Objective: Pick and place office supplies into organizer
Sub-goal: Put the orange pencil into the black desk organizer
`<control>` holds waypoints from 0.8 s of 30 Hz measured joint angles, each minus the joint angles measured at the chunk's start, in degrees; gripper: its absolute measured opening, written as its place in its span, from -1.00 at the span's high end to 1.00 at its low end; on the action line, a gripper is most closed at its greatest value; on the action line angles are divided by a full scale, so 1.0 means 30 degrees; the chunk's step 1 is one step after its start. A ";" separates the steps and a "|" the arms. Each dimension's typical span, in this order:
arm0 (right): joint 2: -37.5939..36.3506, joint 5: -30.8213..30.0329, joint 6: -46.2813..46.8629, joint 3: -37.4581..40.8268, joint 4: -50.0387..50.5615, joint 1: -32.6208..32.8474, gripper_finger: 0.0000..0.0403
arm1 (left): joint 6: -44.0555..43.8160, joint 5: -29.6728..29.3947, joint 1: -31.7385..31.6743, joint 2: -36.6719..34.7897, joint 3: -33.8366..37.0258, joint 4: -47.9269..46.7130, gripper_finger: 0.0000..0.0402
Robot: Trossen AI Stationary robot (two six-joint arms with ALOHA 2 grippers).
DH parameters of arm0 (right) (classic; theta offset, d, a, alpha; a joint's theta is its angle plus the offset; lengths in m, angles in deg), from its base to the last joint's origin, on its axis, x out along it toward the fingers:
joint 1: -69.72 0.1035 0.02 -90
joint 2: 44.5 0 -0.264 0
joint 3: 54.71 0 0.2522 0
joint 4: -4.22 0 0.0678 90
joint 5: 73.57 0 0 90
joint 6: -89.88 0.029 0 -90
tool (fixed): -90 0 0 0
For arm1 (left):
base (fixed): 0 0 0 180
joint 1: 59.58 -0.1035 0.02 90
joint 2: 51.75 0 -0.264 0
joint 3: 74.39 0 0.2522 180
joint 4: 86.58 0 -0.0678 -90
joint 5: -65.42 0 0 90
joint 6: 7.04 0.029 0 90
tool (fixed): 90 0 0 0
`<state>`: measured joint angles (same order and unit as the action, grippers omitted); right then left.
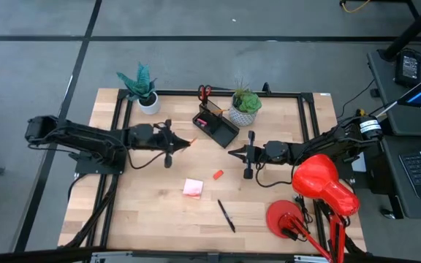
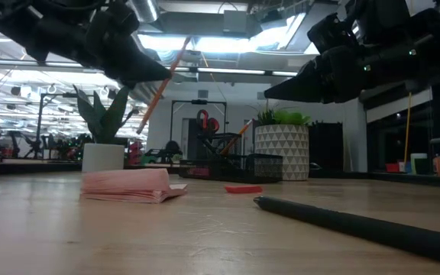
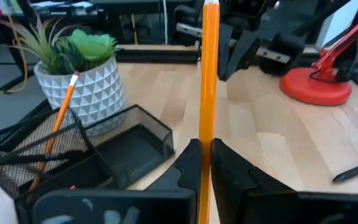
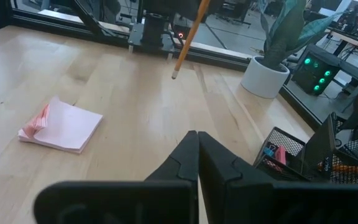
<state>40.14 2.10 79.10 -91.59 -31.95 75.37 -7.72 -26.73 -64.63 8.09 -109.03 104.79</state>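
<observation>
Closest to us, a black pen (image 2: 357, 222) lies on the table. Above the table, our left gripper (image 3: 204, 155) is clamped on an orange pencil (image 3: 207, 74), just beside the black mesh organizer (image 1: 215, 124). Our right gripper (image 4: 197, 149) hovers nearby, fingers pressed together, empty.

The organizer (image 1: 215, 125) stands at the back of the worktop (image 1: 145, 212), between two potted plants (image 1: 141, 89), with scissors (image 1: 205, 92) in its upright compartment. The sticky-note pad (image 1: 193, 188) lies near the middle, an eraser (image 1: 218, 174) just to its right, a pen (image 1: 226, 215) nearer the front. The left pincer (image 1: 183, 142), left of the organizer, holds a pencil (image 3: 207, 93); the right pincer (image 1: 234, 153) sits to the organizer's right.
</observation>
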 joint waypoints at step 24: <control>0.0000 -0.0045 0.1016 0.0000 -0.0018 -0.0705 0.96 | 0.0417 -0.2026 -0.1737 0.0727 -0.0004 0.5295 0.91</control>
<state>40.14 1.97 82.15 -91.59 -32.00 73.26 -6.47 -32.81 -69.84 10.27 -109.04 120.67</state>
